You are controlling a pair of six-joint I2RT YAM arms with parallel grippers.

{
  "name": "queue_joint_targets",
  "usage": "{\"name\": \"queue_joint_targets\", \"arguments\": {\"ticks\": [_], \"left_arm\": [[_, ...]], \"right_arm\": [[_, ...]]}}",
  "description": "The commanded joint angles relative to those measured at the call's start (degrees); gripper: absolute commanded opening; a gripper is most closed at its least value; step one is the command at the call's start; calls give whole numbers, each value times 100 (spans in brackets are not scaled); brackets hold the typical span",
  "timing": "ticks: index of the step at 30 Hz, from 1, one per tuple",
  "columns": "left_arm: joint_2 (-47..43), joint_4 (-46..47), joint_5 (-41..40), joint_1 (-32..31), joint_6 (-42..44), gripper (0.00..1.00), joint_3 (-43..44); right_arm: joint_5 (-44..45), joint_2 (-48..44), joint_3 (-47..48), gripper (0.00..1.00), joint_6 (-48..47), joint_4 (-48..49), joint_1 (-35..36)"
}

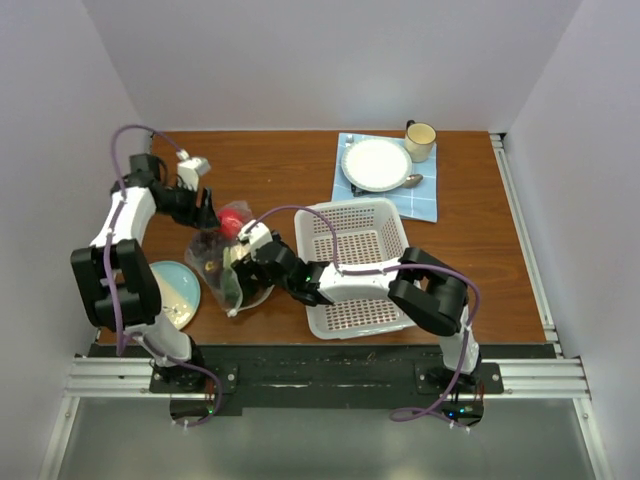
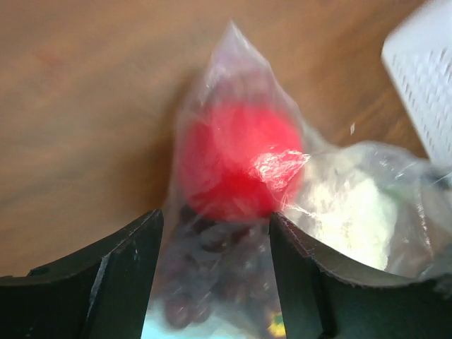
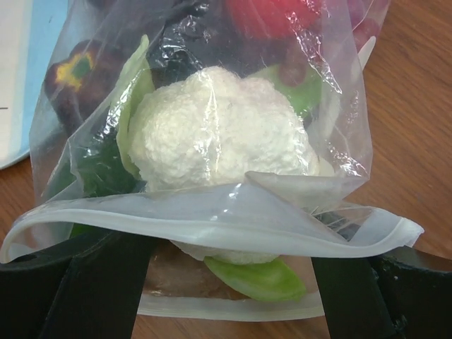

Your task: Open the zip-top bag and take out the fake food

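While the left gripper [image 1: 208, 215] is moving, open and empty, at the closed end of the bag [image 1: 212, 258], it's laid lengthwise on the table [image 1: 470, 230] toward the right gripper [image 3: 226, 282]. That one's spread wide too, with the bag mouth draped across it and nothing clamped.

Reddish-brown wooden counter [image 1: 280, 170] enclosed by plain pale walls [image 1: 330, 60] on three sides; a metal rail [image 1: 110, 378] edges its near side, under soft even light.

The zip-top bag [image 3: 212, 215] is clear, the fruit [image 2: 236, 162] red, the lumpy piece [image 3: 219, 131] cream-white, the basket [image 1: 352, 207] white.
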Motion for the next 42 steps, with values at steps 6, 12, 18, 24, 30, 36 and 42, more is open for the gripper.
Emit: {"name": "queue_joint_targets", "arguments": {"ticks": [6,12,18,24,30,36,42], "left_arm": [[-171,340,-594,-726,220,64,-722],[-232,323,-541,-813,343,61,-1038],[-294,612,-857,-796,317,56,-1214],[-4,920,-1165,-787,54,47,-1039],[5,1008,-1174,-805,-96,43,-907],[-56,1026,-1200,-831,-122,41,-951],[-214,991,-1147,-875,-96,39,-1144]], "right_arm": [[317,525,635,88,-34,330,38],[169,824,828,77,124,233,30],[28,114,206,7,282,58,38],[-377,-1598,-385,2,177,-547,30],[-482,-2698,-314,6,177,-2042,12],[-509,-3701,-1506,9,256,-1526,3],[-228,-4343,-2430,8,440,-217,3]]}}
